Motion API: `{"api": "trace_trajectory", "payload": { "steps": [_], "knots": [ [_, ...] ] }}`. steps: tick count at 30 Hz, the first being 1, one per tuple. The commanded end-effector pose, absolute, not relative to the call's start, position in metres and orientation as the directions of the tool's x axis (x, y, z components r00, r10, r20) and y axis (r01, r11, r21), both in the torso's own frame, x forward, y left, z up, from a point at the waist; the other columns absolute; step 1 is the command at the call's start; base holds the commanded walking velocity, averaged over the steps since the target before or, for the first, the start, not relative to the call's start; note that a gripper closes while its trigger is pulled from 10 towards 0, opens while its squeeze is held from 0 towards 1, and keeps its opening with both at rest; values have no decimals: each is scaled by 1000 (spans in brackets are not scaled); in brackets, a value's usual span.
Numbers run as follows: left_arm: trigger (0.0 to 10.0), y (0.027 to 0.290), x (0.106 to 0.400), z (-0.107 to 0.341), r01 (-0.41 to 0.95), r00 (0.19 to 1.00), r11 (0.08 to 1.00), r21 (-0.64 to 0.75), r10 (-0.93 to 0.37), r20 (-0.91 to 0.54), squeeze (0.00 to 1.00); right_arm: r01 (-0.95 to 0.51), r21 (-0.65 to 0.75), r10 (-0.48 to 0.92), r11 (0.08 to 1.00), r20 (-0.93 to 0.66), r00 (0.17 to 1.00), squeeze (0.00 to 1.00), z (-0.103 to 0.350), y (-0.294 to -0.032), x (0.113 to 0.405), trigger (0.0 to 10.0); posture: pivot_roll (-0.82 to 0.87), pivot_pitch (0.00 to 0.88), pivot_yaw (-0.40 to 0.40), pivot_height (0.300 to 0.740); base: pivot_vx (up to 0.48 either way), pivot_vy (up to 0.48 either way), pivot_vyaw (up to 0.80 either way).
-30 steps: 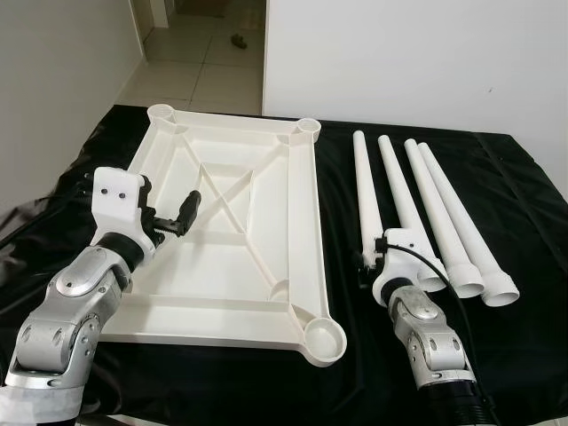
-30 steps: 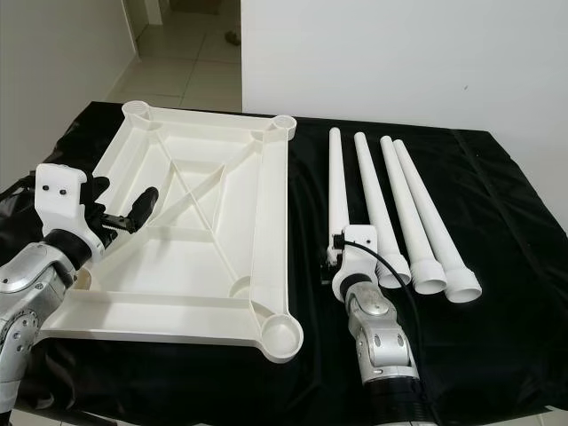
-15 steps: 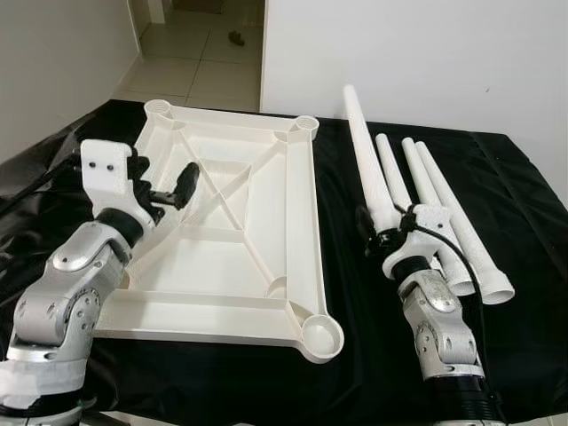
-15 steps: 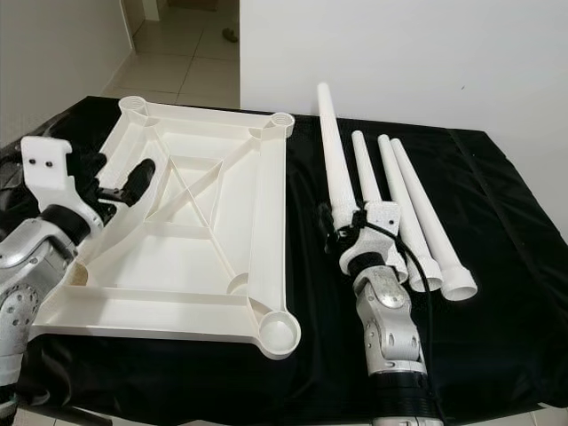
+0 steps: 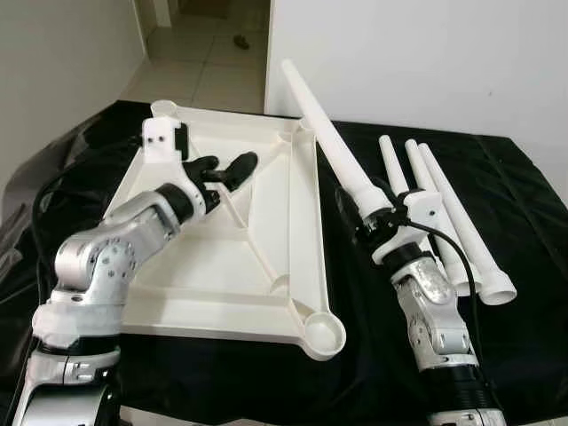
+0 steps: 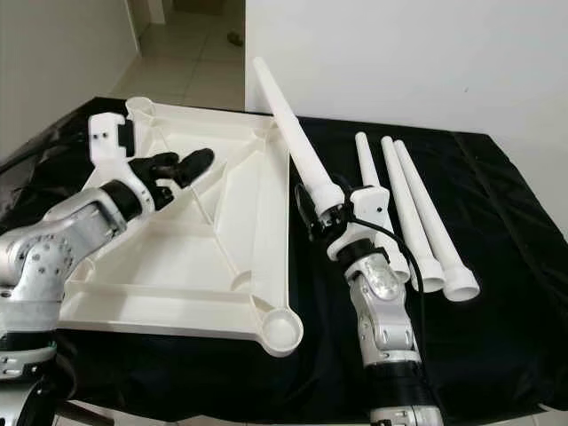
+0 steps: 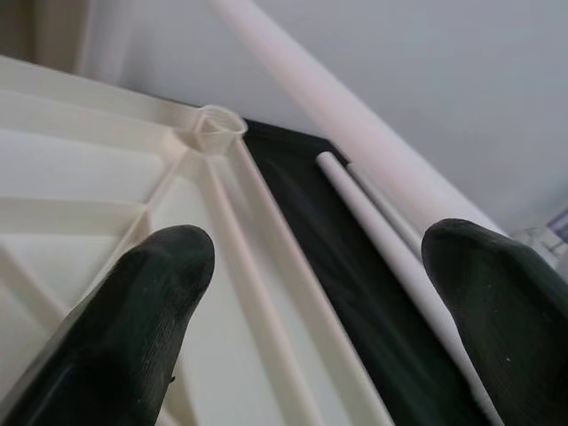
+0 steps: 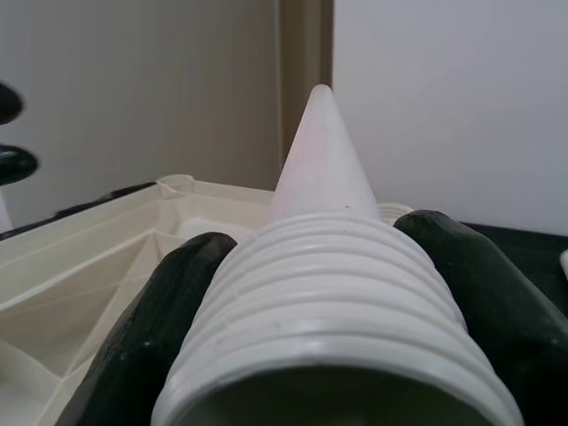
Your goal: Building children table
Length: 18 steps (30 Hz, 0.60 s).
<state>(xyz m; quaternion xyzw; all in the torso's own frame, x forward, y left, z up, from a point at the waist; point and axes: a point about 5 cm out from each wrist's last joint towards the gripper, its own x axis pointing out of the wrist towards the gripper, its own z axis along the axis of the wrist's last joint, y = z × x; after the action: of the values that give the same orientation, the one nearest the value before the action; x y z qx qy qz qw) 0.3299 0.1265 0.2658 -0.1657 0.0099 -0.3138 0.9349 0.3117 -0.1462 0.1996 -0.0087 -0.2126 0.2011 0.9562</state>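
Gripping the threaded end of a long white tapered plastic leg (image 5: 327, 133), our right gripper (image 5: 371, 218) holds it tilted up over the black cloth (image 5: 524, 222). Our left gripper (image 5: 224, 171) hovers open over the upturned white plastic tabletop (image 5: 302, 222) — three more white legs (image 5: 444, 217) lie beside it.

the left gripper (image 7: 315, 293) has its two black fingers (image 7: 142, 311) spread wide apart, and nothing is between them. under one finger lies the white tabletop (image 7: 80, 177), upside down, with raised ribs and a round socket (image 7: 213, 131) at its far corner, ahead of the gripper. beyond the tabletop's edge is the black cloth (image 7: 355, 257). a thick white leg (image 7: 346, 115) crosses in the air ahead, slanting toward the other finger. two thinner legs (image 7: 382, 244) lie on the cloth, close together.
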Motion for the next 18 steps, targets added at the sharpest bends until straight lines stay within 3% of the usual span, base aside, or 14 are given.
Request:
{"api": "trace_trajectory", "payload": {
  "steps": [1,5,18],
  "knots": [
    [10000,108,319,272,846,499,439,-304,-852,160,0,-413,-136,429,900,431,793,0,205,-142,311,10000,31,30,-53,740,0,0,0],
    [10000,108,330,288,841,479,380,-385,-855,201,0,-444,-181,476,877,449,756,0,212,-136,311,10000,19,26,-45,740,0,0,0],
    [10000,92,354,300,787,476,324,-525,-860,183,0,-506,-304,586,807,522,620,0,245,-121,310,10000,0,31,-22,740,0,0,0]
  ]
}}
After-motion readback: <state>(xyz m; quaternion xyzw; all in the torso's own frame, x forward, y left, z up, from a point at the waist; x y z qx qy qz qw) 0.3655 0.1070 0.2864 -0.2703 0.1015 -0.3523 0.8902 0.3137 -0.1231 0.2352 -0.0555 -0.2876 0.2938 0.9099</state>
